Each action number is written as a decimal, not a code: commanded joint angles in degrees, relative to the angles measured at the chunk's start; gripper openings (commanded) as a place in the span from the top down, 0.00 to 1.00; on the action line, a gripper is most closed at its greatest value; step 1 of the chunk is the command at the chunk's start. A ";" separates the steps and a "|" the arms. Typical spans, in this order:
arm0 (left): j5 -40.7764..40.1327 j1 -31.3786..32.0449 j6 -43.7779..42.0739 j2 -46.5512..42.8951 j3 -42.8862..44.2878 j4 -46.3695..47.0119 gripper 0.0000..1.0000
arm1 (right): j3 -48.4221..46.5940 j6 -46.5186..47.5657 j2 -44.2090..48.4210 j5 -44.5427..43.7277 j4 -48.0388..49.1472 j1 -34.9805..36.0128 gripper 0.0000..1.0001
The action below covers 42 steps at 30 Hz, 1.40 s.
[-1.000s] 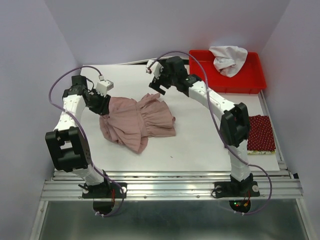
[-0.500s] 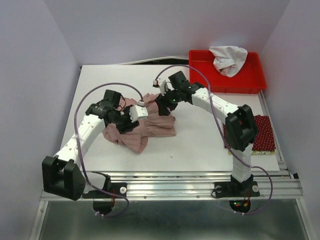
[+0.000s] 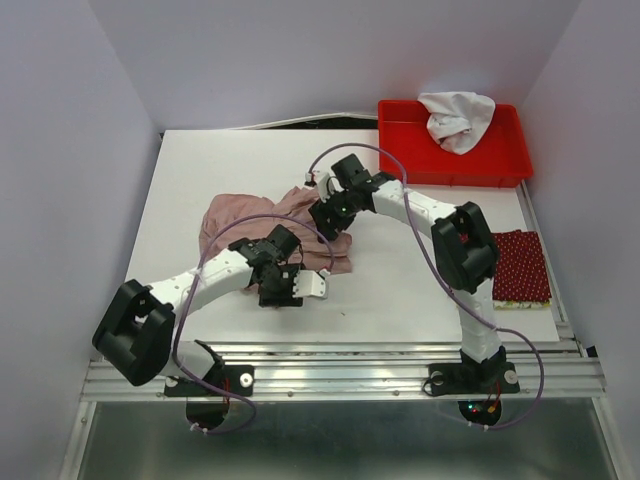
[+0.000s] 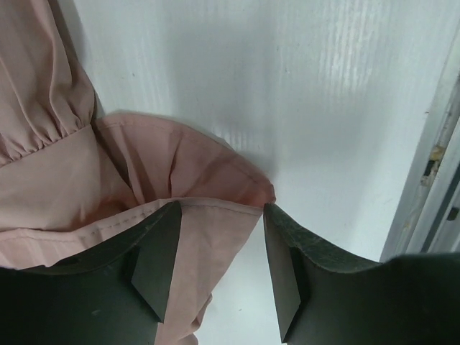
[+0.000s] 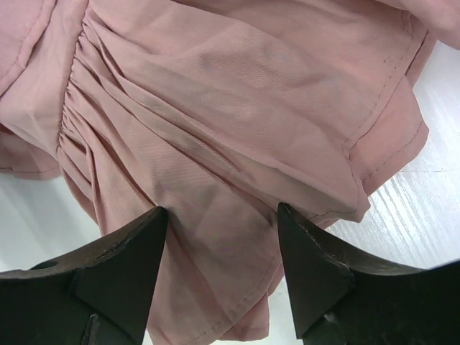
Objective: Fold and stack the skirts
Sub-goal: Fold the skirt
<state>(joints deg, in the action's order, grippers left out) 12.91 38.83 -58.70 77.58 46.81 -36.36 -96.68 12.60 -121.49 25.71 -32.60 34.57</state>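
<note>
The dusty-pink pleated skirt (image 3: 235,215) lies crumpled left of the table's middle. My left gripper (image 3: 285,290) is at its near edge, open, and a loose hem corner of the pink skirt (image 4: 108,165) lies between the left gripper's (image 4: 221,208) fingertips. My right gripper (image 3: 325,218) is down on the skirt's right part, open, its right gripper (image 5: 221,212) tips pressing into the gathered pink skirt (image 5: 237,93). The dark red dotted skirt (image 3: 522,262) lies folded at the table's right edge, with a yellow-green strip (image 3: 524,304) showing under its near side.
A red bin (image 3: 500,165) stands at the back right with a crumpled white cloth (image 3: 455,118) in it. The white table (image 3: 400,290) ends at a metal rail (image 3: 340,375) in front. Walls close in on the left, right and back.
My left arm swung from the skirt's far left side round to its near edge. My right gripper came down onto the skirt and its jaws narrowed. The skirt stayed in about the same place.
</note>
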 commanded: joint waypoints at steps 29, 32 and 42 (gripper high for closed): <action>-2.44 2.04 -5.99 2.56 3.21 -4.00 0.14 | 1.32 6.56 -2.52 -5.06 2.19 0.24 0.34; -3.32 2.30 -5.47 5.99 2.24 -1.62 0.23 | 1.15 6.91 -2.79 -5.06 2.10 0.24 0.34; -1.14 -0.58 -0.47 7.50 10.22 -1.52 0.96 | 2.29 10.51 -2.79 -6.55 2.28 0.24 0.35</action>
<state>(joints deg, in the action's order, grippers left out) 9.15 40.53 -62.06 87.96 51.35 -37.47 -94.91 20.47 -123.81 20.95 -31.51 34.57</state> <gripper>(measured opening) 0.092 0.653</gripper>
